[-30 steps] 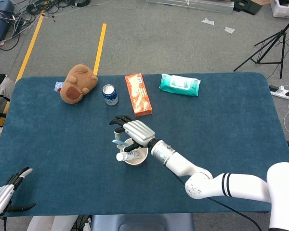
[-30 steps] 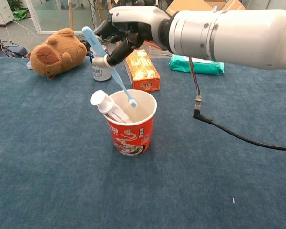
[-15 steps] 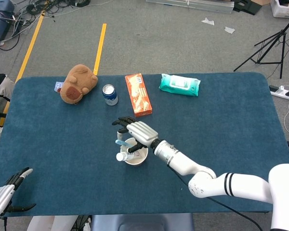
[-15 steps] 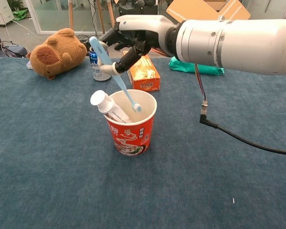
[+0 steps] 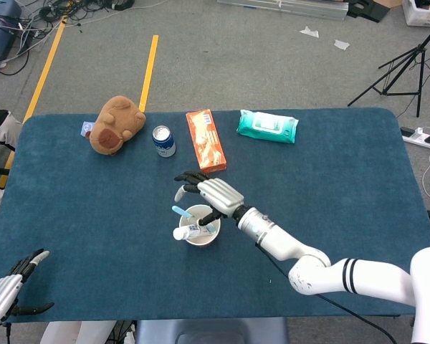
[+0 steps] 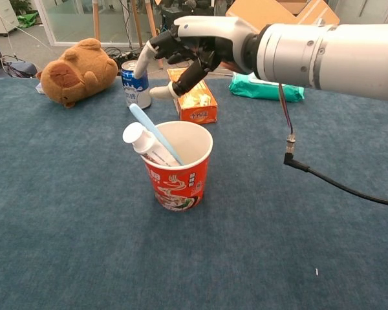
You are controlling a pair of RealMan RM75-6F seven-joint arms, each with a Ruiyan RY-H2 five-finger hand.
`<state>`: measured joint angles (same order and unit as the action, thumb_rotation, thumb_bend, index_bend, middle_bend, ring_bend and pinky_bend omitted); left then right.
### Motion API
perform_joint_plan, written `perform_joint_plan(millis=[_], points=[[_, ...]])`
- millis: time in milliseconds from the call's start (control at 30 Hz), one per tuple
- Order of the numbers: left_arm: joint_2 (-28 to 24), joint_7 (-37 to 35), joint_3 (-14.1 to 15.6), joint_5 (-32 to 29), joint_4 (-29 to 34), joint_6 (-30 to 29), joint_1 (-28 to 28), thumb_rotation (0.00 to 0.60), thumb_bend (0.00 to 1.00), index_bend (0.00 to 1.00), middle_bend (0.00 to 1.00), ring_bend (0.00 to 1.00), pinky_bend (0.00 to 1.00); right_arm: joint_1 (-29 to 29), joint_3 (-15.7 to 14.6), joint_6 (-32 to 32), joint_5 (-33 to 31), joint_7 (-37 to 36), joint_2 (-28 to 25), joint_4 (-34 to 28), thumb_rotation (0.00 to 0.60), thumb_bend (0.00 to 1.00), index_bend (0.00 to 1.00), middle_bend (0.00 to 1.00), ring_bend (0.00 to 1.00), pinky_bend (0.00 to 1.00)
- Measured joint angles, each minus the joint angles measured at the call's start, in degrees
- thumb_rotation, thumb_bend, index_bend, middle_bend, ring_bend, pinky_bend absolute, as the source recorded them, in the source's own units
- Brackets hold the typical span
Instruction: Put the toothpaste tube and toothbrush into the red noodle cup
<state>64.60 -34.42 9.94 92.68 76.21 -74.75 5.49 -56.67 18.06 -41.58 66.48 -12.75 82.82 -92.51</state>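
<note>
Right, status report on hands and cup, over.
Right hand open above red noodle cup. Left hand open, idle. Toothbrush and toothpaste tube inside cup. Nothing obstructing.

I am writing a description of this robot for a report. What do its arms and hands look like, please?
The right arm is a thick, smooth white tube with a silver metal ring near the wrist and black bands further back. A thin black cable hangs from it. The right hand has a silver-white back and black fingers with pale tips. The left hand looks alike.
</note>
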Motion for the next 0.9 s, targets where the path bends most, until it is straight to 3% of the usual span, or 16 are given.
perform_joint_plan(millis=[167,367,633,900], points=[[-0.36,0.34,-0.42,0.0,0.64,-0.36,0.22,0.6,0.0,0.0,0.0,0.0,0.0,2.18,-0.47,-2.62,0.73,0.96,-3.35,-3.05,0.6,0.2,0.36,0.13,0.0,0.04],[-0.95,1.51,-0.93,0.07,2.03,-0.43,0.79,0.6,0.0,0.0,0.0,0.0,0.0,5.37,-2.77,-6.46,0.64,8.21,-8.56,-6.73,0.6,0.2,0.31,0.1,0.0,0.04],[-2.54,3.76,-2.63,-0.38,5.11,-0.81,2.05,0.6,0.0,0.0,0.0,0.0,0.0,12.62,-9.31,-14.21,-0.95,23.03,-18.12,-13.34,0.6,0.2,0.26,0.06,0.0,0.04],[-5.13,7.51,-4.96,-1.16,9.5,-0.87,3.94,0.6,0.0,0.0,0.0,0.0,0.0,22.8,-15.39,-24.36,-0.12,27.91,-24.64,-18.9,0.6,0.2,0.26,0.06,0.0,0.04]])
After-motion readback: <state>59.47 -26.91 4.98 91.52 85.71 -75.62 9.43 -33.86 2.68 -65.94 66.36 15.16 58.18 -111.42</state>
